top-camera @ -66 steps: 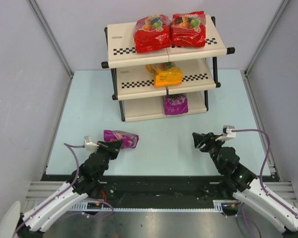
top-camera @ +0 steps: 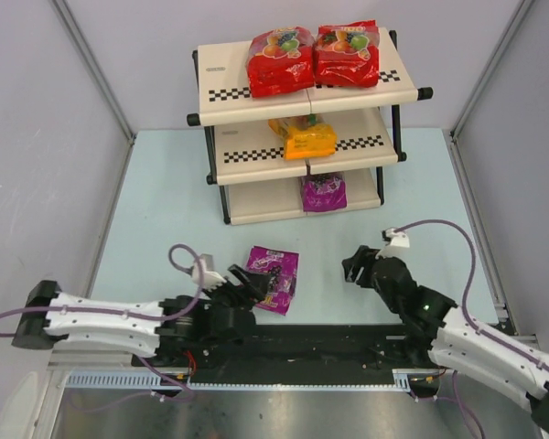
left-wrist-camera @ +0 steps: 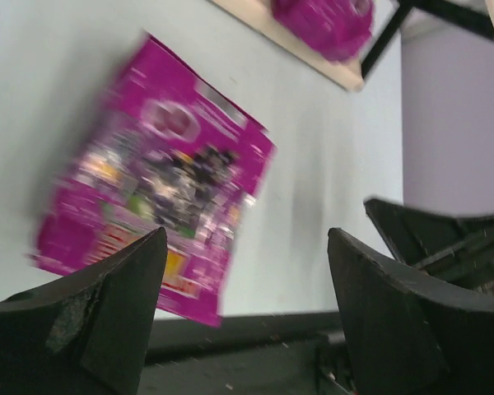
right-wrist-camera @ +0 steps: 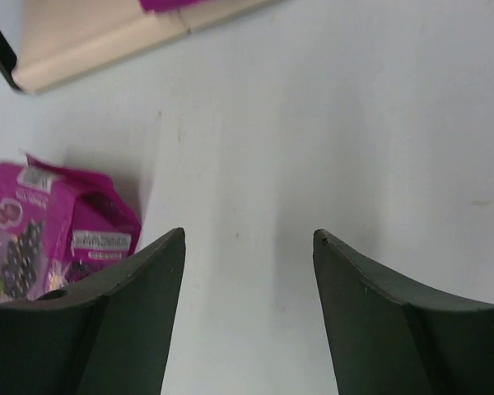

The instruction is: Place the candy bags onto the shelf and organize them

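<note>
On the table lies a purple candy bag point(top-camera: 274, 277), flat and free of both grippers. My left gripper point(top-camera: 253, 285) sits just left of it, open, and the bag point(left-wrist-camera: 156, 173) shows blurred beyond its left finger. My right gripper point(top-camera: 352, 265) is to the bag's right, open and empty point(right-wrist-camera: 249, 234), with the bag point(right-wrist-camera: 49, 230) off to its left. The shelf point(top-camera: 238, 91) carries two red bags point(top-camera: 280, 60) point(top-camera: 348, 53) on top, an orange-yellow bag point(top-camera: 304, 137) on the middle tier and a purple bag point(top-camera: 324, 193) on the bottom tier.
Grey walls enclose the pale blue table point(top-camera: 165, 210) on the left, right and back. A black rail point(top-camera: 348, 343) runs along the near edge by the arm bases. The right gripper's fingers point(left-wrist-camera: 445, 239) show at the right of the left wrist view.
The left arm has stretched low to the right, carried the purple bag toward the table's middle and let it go. The right gripper has shifted slightly nearer and left.
</note>
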Robot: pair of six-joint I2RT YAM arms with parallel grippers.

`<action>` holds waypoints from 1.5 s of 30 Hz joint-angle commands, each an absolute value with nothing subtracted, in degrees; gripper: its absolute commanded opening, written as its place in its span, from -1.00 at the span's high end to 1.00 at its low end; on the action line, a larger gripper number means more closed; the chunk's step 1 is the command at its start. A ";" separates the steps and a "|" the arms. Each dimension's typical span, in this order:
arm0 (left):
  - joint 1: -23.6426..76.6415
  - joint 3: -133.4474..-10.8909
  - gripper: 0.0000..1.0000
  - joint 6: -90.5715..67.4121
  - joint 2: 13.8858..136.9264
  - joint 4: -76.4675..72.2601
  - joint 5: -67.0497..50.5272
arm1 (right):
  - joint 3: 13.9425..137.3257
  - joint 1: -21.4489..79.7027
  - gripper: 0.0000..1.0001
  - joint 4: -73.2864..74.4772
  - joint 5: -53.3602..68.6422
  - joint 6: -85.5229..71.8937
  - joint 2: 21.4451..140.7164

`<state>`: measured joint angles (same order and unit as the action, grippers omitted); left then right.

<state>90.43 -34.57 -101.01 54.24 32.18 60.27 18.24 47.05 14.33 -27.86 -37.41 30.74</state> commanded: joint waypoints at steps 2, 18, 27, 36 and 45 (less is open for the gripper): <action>86.84 -23.13 -0.63 -94.69 39.31 36.42 64.25 | 19.69 55.70 -0.38 1.60 -31.09 -42.97 40.59; 83.32 -16.97 -0.66 -75.60 47.20 16.46 61.00 | 27.51 80.15 -0.43 -22.05 -48.61 -49.39 74.34; 81.30 -8.62 -0.29 -70.40 40.17 5.46 56.96 | 29.00 78.84 -0.36 -25.75 -44.22 -49.04 78.66; 81.21 -9.31 -0.18 -69.35 42.71 3.78 53.62 | 29.71 83.49 -0.37 -18.03 -45.09 -53.25 75.77; 81.21 -10.98 -0.13 -69.17 39.47 7.54 53.78 | 29.71 96.94 -0.30 -21.35 -46.94 -25.27 78.56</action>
